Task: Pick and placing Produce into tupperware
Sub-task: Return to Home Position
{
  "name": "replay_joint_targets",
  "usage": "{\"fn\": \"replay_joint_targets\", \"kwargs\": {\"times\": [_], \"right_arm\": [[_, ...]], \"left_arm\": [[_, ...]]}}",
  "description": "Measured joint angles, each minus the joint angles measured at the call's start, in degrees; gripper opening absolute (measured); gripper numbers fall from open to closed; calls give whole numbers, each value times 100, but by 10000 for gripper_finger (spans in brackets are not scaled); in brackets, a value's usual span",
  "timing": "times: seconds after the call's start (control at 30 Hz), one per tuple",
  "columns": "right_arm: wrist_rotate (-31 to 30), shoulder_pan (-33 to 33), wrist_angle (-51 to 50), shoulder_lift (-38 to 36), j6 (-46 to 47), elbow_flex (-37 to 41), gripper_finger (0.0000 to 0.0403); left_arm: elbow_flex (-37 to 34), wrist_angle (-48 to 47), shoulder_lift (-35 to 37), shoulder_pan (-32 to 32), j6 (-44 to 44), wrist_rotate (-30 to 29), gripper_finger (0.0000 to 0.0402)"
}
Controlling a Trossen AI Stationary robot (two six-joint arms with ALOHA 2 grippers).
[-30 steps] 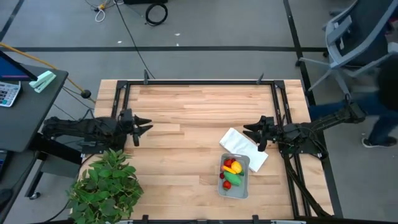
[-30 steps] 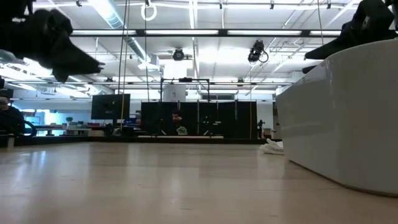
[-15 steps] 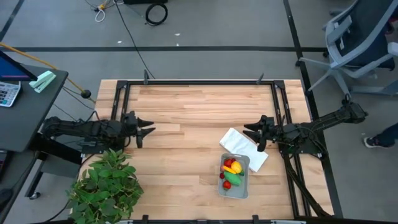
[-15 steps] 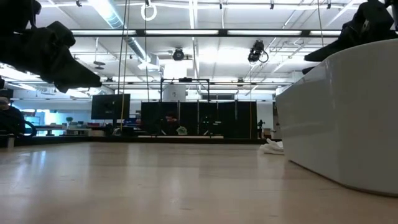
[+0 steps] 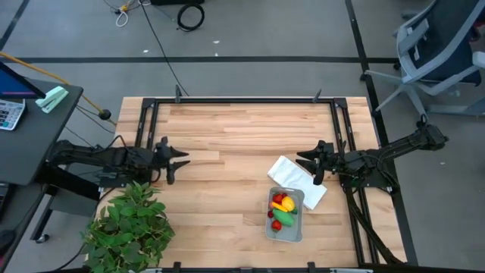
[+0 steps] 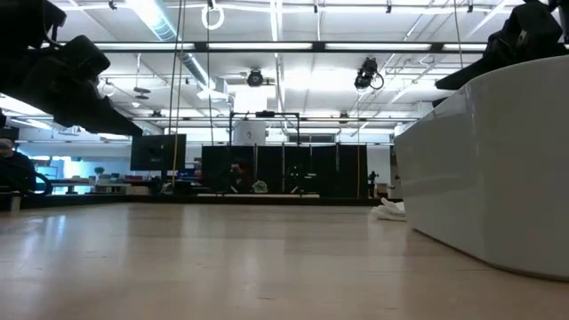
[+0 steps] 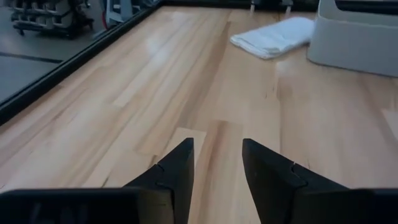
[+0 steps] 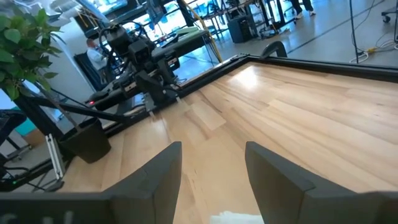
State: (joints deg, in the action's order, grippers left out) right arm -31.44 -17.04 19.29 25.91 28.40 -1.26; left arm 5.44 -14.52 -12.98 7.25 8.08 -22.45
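Basically, both arms sat low at opposite sides of the worktop (image 5: 227,129), neither one carrying anything. The left pincer (image 5: 176,160) hung over the left part of the wood, just past the leafy plant (image 5: 129,224) at the near-left corner. In the left wrist view the left pincer (image 7: 217,146) had its two dark fingers (image 7: 177,168) parted by a moderate gap, with only bare wood showing between them. The right pincer (image 5: 305,162) sat at the right side, its tips over the far edge of the white cloth (image 5: 292,174). In the right wrist view the right pincer (image 8: 211,149) was parted too, fairly wide and empty, and faced across the boards toward the left arm (image 8: 143,68).

The tupperware (image 5: 286,235) lay on the near-right part of the worktop, one end resting on or against the cloth, well apart from the left pincer and near the right one. The produce (image 5: 282,211) was all inside it: a red piece at the far end, a yellow one beside that, a green oval below and another small red one at its side. No loose pieces showed on the wood.

In the low view the tupperware's pale wall (image 6: 498,169) filled the right side, with dark arm parts showing in both upper corners. The left wrist view showed the cloth (image 7: 273,36) just beside the tupperware (image 7: 357,37).
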Motion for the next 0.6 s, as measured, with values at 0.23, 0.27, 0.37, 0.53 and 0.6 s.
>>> {"fn": "replay_joint_targets", "kwargs": {"times": [0.23, 0.27, 0.37, 0.53, 0.6], "right_arm": [[2, 0, 0, 0, -4, -6, 185], [2, 0, 0, 0, -4, -6, 185], [2, 0, 0, 0, -4, -6, 185], [2, 1, 0, 0, -5, -8, 185], [2, 0, 0, 0, -5, -8, 185]], "left_arm": [[-10, 95, -63, 0, 175, 23, 137], [-11, 107, -63, 0, 146, 23, 136], [-11, 115, -63, 0, 172, 25, 137], [-14, 128, -63, 0, 173, 23, 145], [-14, 131, -63, 0, 170, 25, 146]]}}
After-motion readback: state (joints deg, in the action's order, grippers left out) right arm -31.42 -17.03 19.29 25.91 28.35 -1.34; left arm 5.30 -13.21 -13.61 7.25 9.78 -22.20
